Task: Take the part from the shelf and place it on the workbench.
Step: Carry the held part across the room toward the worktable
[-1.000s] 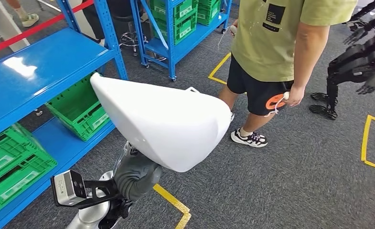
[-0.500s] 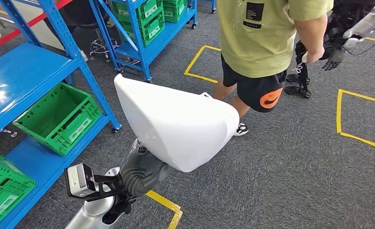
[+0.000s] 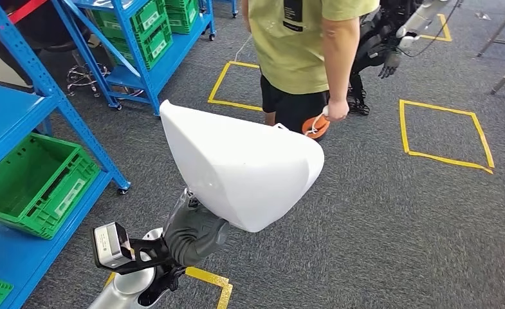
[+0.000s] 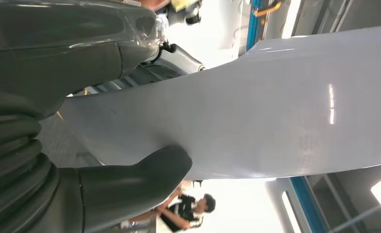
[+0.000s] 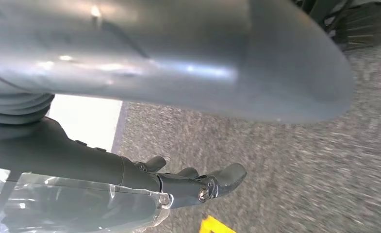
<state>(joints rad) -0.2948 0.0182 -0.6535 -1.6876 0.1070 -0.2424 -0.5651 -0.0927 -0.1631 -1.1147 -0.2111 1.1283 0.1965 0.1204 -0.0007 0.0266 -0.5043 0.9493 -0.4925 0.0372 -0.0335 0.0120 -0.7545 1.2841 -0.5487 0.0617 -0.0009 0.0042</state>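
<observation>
A large white part (image 3: 240, 164) is carried at the centre of the head view, gripped from beneath by the left hand (image 3: 195, 233); in the left wrist view the thumb (image 4: 135, 187) is pressed against its smooth face. The right hand (image 5: 130, 182) is seen over the floor with fingers (image 5: 217, 182) extended, away from the part. Blue shelving (image 3: 18, 122) with a green crate (image 3: 34, 183) is placed at nine o'clock. A person in a green shirt (image 3: 301, 38) is stood at twelve o'clock on grey carpet (image 3: 397, 225).
</observation>
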